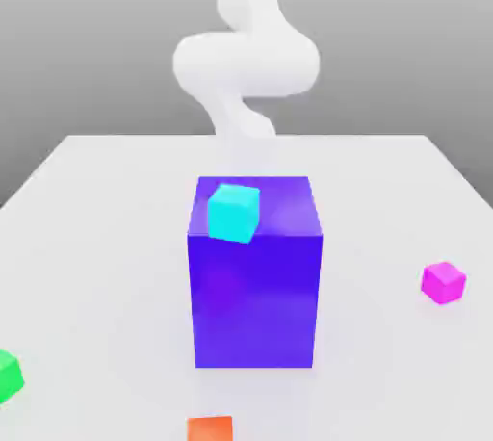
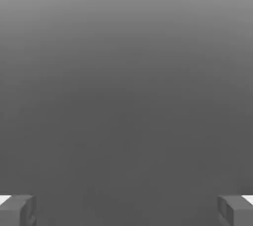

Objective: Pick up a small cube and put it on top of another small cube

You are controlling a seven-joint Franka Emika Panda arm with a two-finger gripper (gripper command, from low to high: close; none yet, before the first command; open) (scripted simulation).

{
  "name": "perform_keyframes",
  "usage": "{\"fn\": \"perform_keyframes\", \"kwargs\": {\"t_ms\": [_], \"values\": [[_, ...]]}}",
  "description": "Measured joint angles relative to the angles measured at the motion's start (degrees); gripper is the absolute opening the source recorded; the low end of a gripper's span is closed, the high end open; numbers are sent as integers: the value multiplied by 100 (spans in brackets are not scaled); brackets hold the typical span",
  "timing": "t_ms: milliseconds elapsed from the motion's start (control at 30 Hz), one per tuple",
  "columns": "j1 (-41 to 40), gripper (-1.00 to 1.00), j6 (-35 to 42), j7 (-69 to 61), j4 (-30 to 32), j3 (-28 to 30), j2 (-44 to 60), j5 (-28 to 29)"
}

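Your pincer has its two fingers wide apart, with nothing between them and nothing touching them, presumably kept open to admit a cube. The small magenta cube sits on the bench, outside the pincer's grasp, toward the exterior view's right; its open surroundings should leave you room to straddle it. Also outside the pincer, the cyan cube overlaps the big blue-violet block's front top edge, perhaps resting there; you cannot tell its support.
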State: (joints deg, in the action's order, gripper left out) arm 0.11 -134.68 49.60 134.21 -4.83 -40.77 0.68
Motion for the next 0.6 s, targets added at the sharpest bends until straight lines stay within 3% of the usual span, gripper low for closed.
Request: {"fn": "perform_keyframes", "kwargs": {"t_ms": [400, 600], "values": [[263, 0, -1427, 2076, 1189, -2309, 2498, 645], [795, 0, -2115, 3260, 1769, -3139, 3783, 1186]]}}
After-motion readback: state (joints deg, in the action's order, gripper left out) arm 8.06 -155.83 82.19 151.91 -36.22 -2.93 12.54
